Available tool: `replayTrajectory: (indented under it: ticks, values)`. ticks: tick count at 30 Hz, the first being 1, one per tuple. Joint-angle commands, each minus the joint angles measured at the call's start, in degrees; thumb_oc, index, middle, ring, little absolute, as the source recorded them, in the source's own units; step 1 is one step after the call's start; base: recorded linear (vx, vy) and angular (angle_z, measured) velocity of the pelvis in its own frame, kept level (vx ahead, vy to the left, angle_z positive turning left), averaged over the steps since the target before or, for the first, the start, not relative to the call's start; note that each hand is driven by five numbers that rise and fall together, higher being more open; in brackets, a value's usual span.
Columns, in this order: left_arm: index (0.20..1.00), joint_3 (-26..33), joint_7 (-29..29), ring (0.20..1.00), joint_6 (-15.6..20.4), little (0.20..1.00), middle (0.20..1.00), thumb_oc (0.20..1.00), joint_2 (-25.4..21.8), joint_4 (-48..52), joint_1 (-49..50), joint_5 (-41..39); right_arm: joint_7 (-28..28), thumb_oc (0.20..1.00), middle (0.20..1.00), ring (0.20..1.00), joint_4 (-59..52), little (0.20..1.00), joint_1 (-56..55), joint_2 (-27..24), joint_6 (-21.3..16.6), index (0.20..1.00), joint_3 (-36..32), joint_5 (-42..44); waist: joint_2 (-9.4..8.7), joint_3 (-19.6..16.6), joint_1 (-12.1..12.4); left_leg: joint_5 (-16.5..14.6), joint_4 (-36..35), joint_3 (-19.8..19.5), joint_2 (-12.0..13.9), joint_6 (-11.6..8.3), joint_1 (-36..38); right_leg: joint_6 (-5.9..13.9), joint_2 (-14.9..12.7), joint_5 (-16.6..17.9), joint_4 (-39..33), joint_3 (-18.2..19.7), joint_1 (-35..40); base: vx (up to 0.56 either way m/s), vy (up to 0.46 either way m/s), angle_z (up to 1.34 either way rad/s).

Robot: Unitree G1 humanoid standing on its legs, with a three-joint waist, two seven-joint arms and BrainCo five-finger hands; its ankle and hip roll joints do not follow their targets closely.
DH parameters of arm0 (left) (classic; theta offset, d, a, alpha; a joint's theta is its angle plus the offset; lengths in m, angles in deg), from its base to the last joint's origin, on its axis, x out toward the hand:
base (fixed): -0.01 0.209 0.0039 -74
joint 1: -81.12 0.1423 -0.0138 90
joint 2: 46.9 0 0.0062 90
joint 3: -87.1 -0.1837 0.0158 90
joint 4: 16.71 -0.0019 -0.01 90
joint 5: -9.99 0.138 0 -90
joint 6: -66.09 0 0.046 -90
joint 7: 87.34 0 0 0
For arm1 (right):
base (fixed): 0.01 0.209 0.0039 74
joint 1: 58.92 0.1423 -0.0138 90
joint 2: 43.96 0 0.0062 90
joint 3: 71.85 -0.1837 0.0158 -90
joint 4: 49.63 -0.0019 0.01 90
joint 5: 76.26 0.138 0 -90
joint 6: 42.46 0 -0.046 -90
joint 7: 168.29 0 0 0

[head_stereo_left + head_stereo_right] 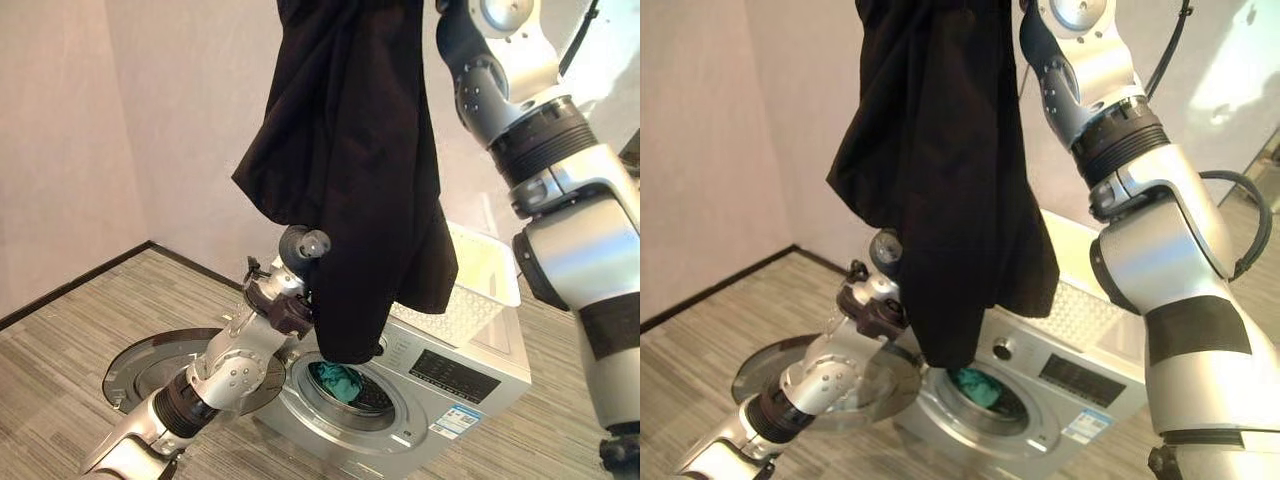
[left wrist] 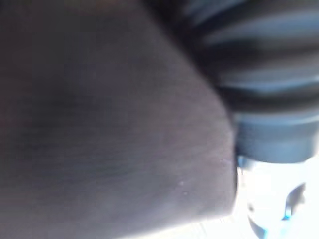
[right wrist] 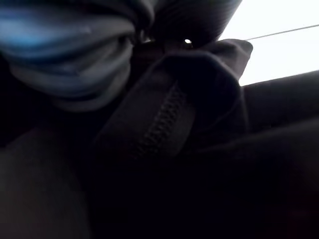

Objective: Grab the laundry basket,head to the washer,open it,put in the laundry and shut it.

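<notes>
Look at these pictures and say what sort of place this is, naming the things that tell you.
Probably a home laundry corner or a mock-up of one: a front-loading washer with its door swung open, a white laundry basket resting on top, and a black garment hanging above the drum.

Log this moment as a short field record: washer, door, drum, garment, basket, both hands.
washer: silver front-loader on the wood-pattern floor
door: round door swung fully open to the washer's left
drum: a teal item already lies inside
garment: black garment hangs from above, its lower end just over the drum opening
basket: white basket sits on top of the washer
left hand: left hand against the garment's lower part, fingers hidden
right hand: above the head views; its wrist view shows bunched black cloth with a stitched seam, grip unclear
</notes>
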Motion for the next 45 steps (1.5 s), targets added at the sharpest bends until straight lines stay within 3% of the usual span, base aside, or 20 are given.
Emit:
replayTrajectory:
  ticks: [1,5,7,11,14,21,27,36,41,45]
  values:
    - [1.000,4.0,0.5,1.000,4.2,1.000,1.000,1.000,2.1,2.3,-6.3,-1.5,0.2,0.200,0.200,0.200,-0.9,0.200,3.3,-5.0,-1.9,0.200,-0.5,-1.5,0.43,1.2,1.4,-5.4,0.2,0.9,0.0,1.43,2.7,2.90,-2.3,0.9,0.4,2.0,-1.1,0.00,-0.006,-0.05]
    - [1.000,6.4,0.7,1.000,5.3,1.000,1.000,1.000,2.6,3.4,-5.7,-0.6,2.5,0.200,0.200,0.200,-11.3,0.200,-2.8,-13.1,-1.8,0.200,-0.5,-6.3,0.53,1.8,0.9,-5.5,0.2,1.8,0.1,1.50,2.9,3.00,-2.2,0.9,0.4,2.9,-1.5,0.00,-0.004,-0.17]
    - [1.000,6.8,0.7,1.000,5.3,1.000,1.000,1.000,2.7,3.5,-5.4,-0.6,2.8,0.200,0.200,0.200,-12.7,0.200,-3.7,-14.7,-1.8,0.200,-0.7,-7.1,0.53,1.8,0.8,-5.6,0.2,1.9,0.2,1.51,3.0,3.02,-2.2,0.9,0.4,2.9,-1.6,0.00,-0.001,-0.05]
    - [1.000,8.3,-1.7,1.000,4.2,1.000,1.000,1.000,2.6,4.8,-2.8,0.0,7.0,0.200,0.200,0.200,-22.4,0.200,-9.0,-29.5,-1.4,0.200,2.4,-17.5,0.73,2.3,0.1,-5.8,0.2,2.4,0.1,1.62,3.3,3.19,-2.2,0.9,0.4,3.4,-1.6,0.00,0.003,-0.01]
    - [1.000,7.6,-2.6,1.000,3.7,1.000,1.000,1.000,2.9,4.6,-1.9,0.2,8.8,0.200,0.200,0.200,-26.2,0.200,-14.1,-31.9,-2.4,0.200,-0.1,-17.2,1.07,2.5,0.4,-5.9,0.2,2.4,0.0,1.71,3.5,3.26,-2.3,0.7,0.4,3.2,-1.4,0.01,0.006,-0.10]
    - [1.000,6.6,-2.7,1.000,2.2,1.000,1.000,1.000,2.1,2.8,-0.2,0.6,11.6,0.200,0.200,0.200,-34.6,0.200,-22.6,-33.3,-2.6,0.200,-4.1,-19.2,1.76,2.8,0.5,-5.9,0.2,2.5,-0.3,1.94,3.5,3.30,-2.5,0.8,0.4,3.3,-1.3,0.00,0.002,-0.04]
    - [1.000,5.1,-2.5,1.000,-1.8,1.000,1.000,1.000,-2.8,-0.3,4.6,1.4,14.8,0.200,0.200,0.200,-47.3,0.200,-33.4,-30.3,-1.4,0.200,-8.3,-23.3,3.70,3.4,0.8,-5.8,0.2,2.7,-0.6,2.36,3.7,3.30,-2.9,0.9,0.4,3.2,-1.2,0.00,0.000,0.00]
    - [1.000,5.5,-2.1,1.000,-4.3,1.000,1.000,1.000,-5.8,-1.8,9.5,0.3,15.9,0.200,0.200,0.200,-55.4,0.200,-40.4,-28.0,-0.8,0.200,-12.5,-24.0,4.73,3.5,0.8,-5.5,0.2,2.6,-0.7,2.46,3.5,3.22,-2.9,0.8,0.4,3.3,-1.2,0.00,0.000,0.00]
    - [1.000,6.1,-0.8,1.000,-4.3,1.000,1.000,1.000,-4.7,-2.6,10.2,-1.4,18.4,0.200,0.200,0.200,-60.6,0.200,-46.5,-26.0,-1.0,0.200,-15.0,-19.4,5.09,3.5,0.2,-5.4,0.2,2.8,-0.7,2.40,3.7,3.10,-2.8,0.7,0.4,3.4,-1.1,0.00,0.000,0.00]
    - [1.000,7.1,-0.2,1.000,-4.0,1.000,1.000,1.000,-4.2,-2.0,9.7,-2.7,21.5,0.200,0.200,0.200,-65.4,0.200,-52.0,-27.5,-0.9,0.200,-16.6,-15.2,5.15,3.3,-0.6,-5.5,0.2,3.1,-0.7,2.30,3.8,3.08,-2.8,0.6,0.4,3.6,-1.1,0.00,0.000,0.00]
